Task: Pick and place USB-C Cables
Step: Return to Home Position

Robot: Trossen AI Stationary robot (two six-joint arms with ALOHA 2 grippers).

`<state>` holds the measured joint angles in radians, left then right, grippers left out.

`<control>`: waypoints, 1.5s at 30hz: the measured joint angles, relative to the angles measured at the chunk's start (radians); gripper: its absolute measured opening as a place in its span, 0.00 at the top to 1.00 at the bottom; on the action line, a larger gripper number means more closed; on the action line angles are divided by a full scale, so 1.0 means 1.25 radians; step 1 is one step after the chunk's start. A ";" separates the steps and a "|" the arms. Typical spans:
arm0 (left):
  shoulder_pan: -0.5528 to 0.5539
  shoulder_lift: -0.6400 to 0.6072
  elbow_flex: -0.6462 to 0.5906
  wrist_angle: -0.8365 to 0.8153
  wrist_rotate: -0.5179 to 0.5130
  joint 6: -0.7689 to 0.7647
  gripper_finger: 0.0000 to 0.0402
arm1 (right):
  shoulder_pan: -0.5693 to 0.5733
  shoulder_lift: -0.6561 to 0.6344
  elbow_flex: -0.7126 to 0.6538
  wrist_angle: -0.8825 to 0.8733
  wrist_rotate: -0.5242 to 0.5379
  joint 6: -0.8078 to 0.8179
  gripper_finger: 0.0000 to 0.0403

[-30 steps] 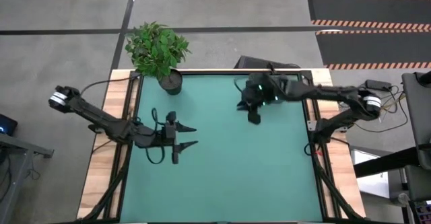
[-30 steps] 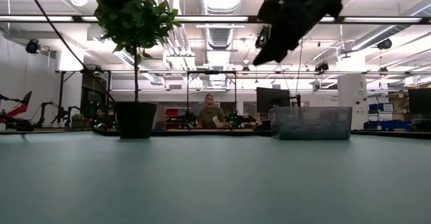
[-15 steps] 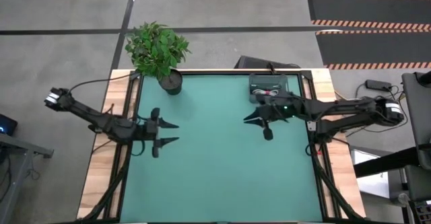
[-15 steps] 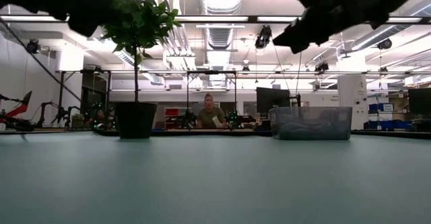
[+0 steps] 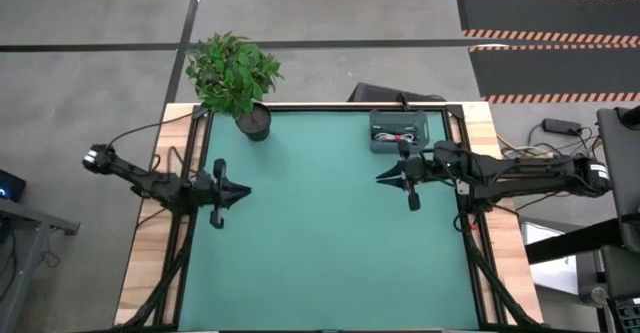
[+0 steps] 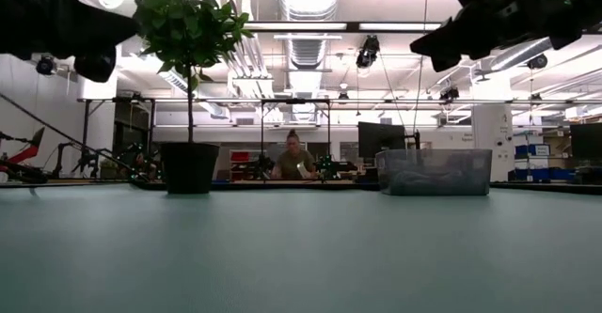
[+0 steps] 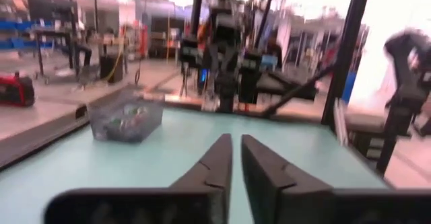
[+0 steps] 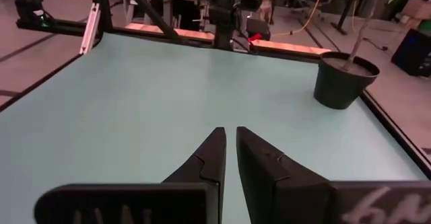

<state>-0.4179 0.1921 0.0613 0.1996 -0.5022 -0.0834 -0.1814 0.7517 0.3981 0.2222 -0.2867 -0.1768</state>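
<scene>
**Two tools aloft, cables in the one bin**

Counted on the green-topped table with pale wooden side rails (image 5: 330, 263): one clear rectangular plastic bin (image 5: 374, 123) and one leafy green plant in a round black pot (image 5: 232, 71). Counted above it: two dark jointed arms, one tool apiece.

Bin at the far edge, toward the right corner. Plant at the far left corner, well apart from the bin.

Small bundled USB-C cables (image 5: 400, 135): inside the bin. Seen from above, one white bundle with a red spot. The rest too small to separate, so cannot tell how many bundles. Only a blurred mix of pale, green and red bits behind the clear wall in the left wrist view.

Reaching in from the left side, the left arm (image 5: 150, 181). At its end the left tool (image 5: 246, 190), over the table's left edge with tips aimed toward the middle. Narrow, a mere slit between the two fingers, gripping nothing.

Reaching in from the right side, the right arm (image 5: 520, 173). At its end the right tool (image 5: 381, 179), near the bin on its near side, tips aimed toward the middle. Narrow likewise, a thin slit between the fingers, gripping nothing.

Tips of the two tools pointed at each other, well apart. In the low view, both raised high off the table.

Beyond the table, in the room behind: one person (image 6: 293, 160).
</scene>
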 joint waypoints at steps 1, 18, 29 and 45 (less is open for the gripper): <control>0.000 -0.022 -0.010 0.000 0.000 0.009 0.97 | 0.000 -0.009 -0.004 0.000 0.001 -0.002 0.94; 0.000 -0.122 -0.043 -0.024 -0.006 0.072 1.00 | -0.023 -0.214 -0.129 0.000 0.042 -0.020 0.94; 0.001 -0.114 -0.044 -0.023 -0.022 0.057 1.00 | -0.055 -0.377 -0.204 0.000 0.042 -0.005 0.94; 0.000 -0.076 -0.045 -0.022 -0.021 0.051 1.00 | -0.054 -0.570 -0.308 0.054 -0.028 0.005 0.94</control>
<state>-0.4175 0.0976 0.0051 0.1722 -0.5290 -0.0196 -0.2493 0.0392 0.0128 0.2893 -0.3221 -0.1701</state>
